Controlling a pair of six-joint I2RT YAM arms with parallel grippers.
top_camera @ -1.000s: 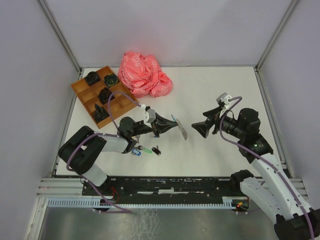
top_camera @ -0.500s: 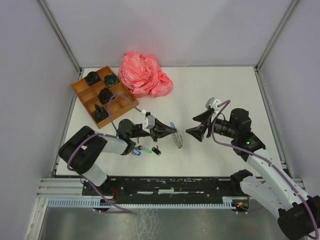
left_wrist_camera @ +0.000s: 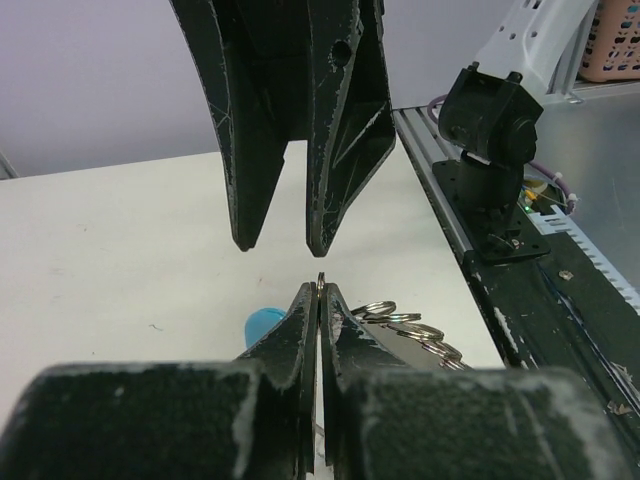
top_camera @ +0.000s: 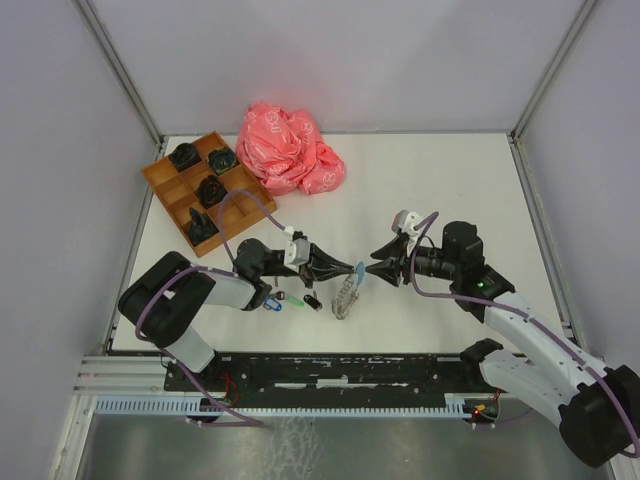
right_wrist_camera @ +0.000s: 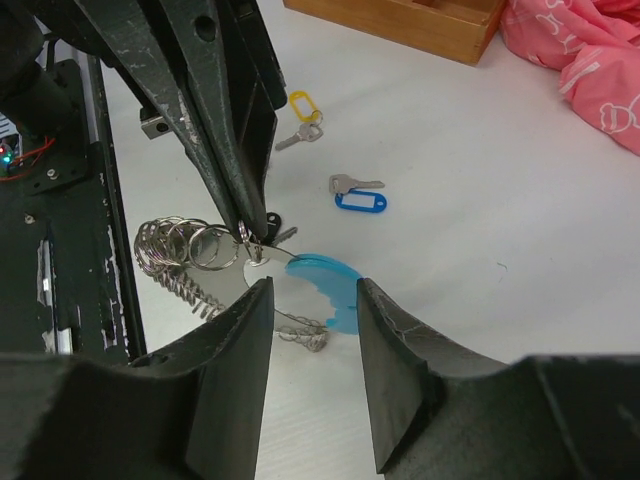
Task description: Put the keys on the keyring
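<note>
My left gripper (top_camera: 349,270) is shut on a thin metal ring of the keyring (top_camera: 345,296), whose beaded chain hangs above the table. In the left wrist view that ring's edge sticks out between its closed tips (left_wrist_camera: 320,290), with several rings (left_wrist_camera: 405,325) to the right. My right gripper (top_camera: 373,268) faces it tip to tip and stands open. Its jaws are close to the keyring's light blue segment (right_wrist_camera: 335,280) without touching it. Loose keys lie on the table: yellow-tagged (right_wrist_camera: 300,105), blue-tagged (right_wrist_camera: 360,200), and green-tagged (top_camera: 297,297) and black-tagged (top_camera: 313,301) ones.
A wooden divided tray (top_camera: 160,180) with black items stands at the back left. A crumpled pink bag (top_camera: 288,148) lies behind the middle. The table's near edge and the arm bases' rail (top_camera: 330,365) run just below the grippers.
My right gripper has moved left up to the keyring and its jaws have narrowed. The left gripper has shifted toward the near edge with the keyring; the chain still hangs above the table.
</note>
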